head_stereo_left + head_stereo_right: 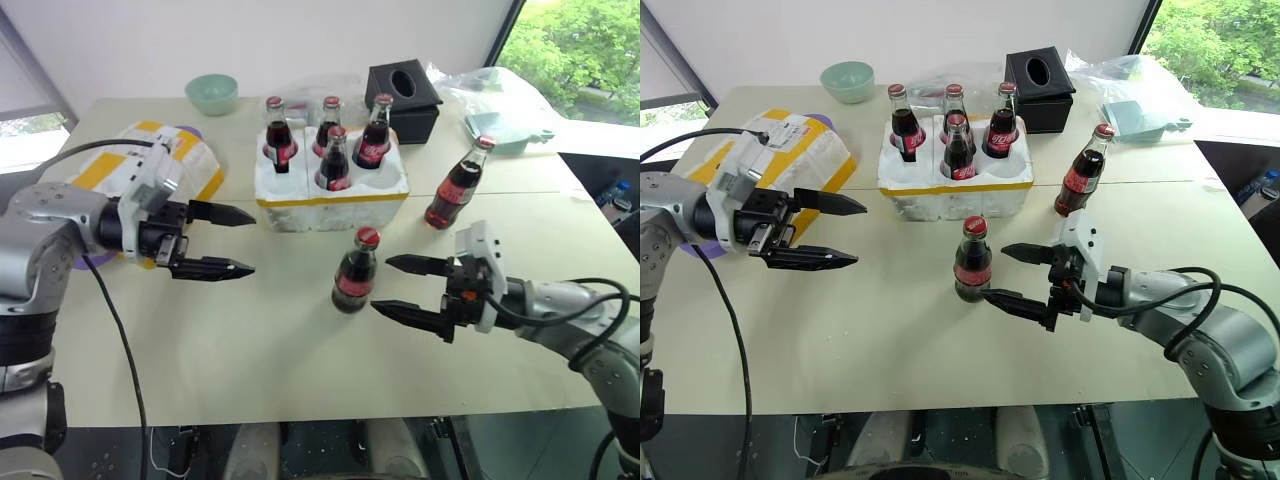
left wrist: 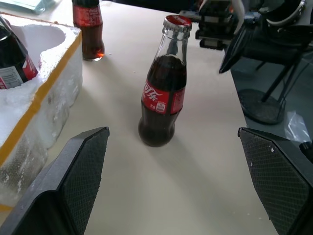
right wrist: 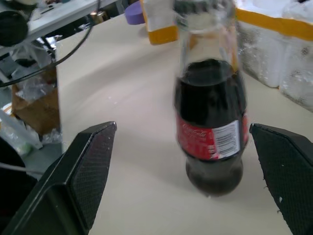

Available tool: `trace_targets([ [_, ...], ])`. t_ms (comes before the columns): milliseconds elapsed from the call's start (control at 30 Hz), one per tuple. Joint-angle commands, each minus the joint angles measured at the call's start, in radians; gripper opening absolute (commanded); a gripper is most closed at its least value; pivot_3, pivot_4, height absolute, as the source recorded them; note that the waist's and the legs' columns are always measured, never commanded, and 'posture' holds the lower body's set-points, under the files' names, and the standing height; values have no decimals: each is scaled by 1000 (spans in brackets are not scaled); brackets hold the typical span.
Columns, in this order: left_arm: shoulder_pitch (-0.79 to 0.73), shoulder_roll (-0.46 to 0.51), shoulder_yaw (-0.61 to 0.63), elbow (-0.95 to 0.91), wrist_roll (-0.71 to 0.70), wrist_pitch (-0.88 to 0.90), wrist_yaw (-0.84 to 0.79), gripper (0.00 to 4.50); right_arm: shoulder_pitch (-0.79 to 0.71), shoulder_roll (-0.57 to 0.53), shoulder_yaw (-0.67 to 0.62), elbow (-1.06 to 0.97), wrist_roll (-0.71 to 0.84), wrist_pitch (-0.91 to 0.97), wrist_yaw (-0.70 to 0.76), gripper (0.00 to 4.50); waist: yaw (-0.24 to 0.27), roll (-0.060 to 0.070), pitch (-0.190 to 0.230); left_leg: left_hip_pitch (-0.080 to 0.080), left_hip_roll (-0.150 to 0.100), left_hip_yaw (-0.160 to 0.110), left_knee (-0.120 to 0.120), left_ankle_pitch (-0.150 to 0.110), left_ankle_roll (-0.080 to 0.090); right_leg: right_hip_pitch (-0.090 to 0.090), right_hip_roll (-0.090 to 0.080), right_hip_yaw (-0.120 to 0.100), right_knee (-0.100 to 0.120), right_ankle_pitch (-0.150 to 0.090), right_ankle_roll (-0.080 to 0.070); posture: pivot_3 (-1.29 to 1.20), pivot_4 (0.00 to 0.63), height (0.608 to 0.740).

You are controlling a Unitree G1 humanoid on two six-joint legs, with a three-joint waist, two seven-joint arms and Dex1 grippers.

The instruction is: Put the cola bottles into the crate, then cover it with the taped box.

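— Fingers on my right gripper point(image 1: 408, 288) are standing wide apart, just short of the nearest of the cola bottles point(image 1: 355, 270), not touching it. My left gripper point(image 1: 222, 241) is spread just as wide and holding nothing, hanging over the left half of the table point(image 1: 250, 350).

— How are you expecting that bottle to handle?

— It is glass and full of dark cola, so I am judging it heavy for its size, rigid, smooth and liable to slip. It is also standing on a narrow base, so a sideways nudge could tip it. I am planning to close on the broad labelled body, below the shoulder, not on the thin neck or the red cap.

— Where is everything lying?

— This bottle is standing upright near the middle of the table, just in front of the crate point(image 1: 330, 190). Four bottles are already sitting in the crate's wells; the two front wells at the left and right look free. A sixth bottle point(image 1: 456, 184) is waiting to the crate's right, toward the right edge. The taped box point(image 1: 150, 160) is lying at the left edge, well apart from the crate.

— Anything else around?

— A black tissue box point(image 1: 404, 98) and a green bowl point(image 1: 211, 93) are resting along the far edge.
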Motion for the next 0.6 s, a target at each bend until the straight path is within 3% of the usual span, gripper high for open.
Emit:
trace_targets([
  [33,2,25,36,-27,-28,-1,24,4431,-6,-3,-39,-5,-10,-20,11,4500,1,0,0,0,0,0,0,0,0,0,0,0,0,0,0,0,150,739],
  [600,12,10,-8,-25,-59,-12,61,4431,-1,44,-51,-15,-15,-4,-17,4500,-1,0,0,0,0,0,0,0,0,0,0,0,0,0,0,0,150,739],
])
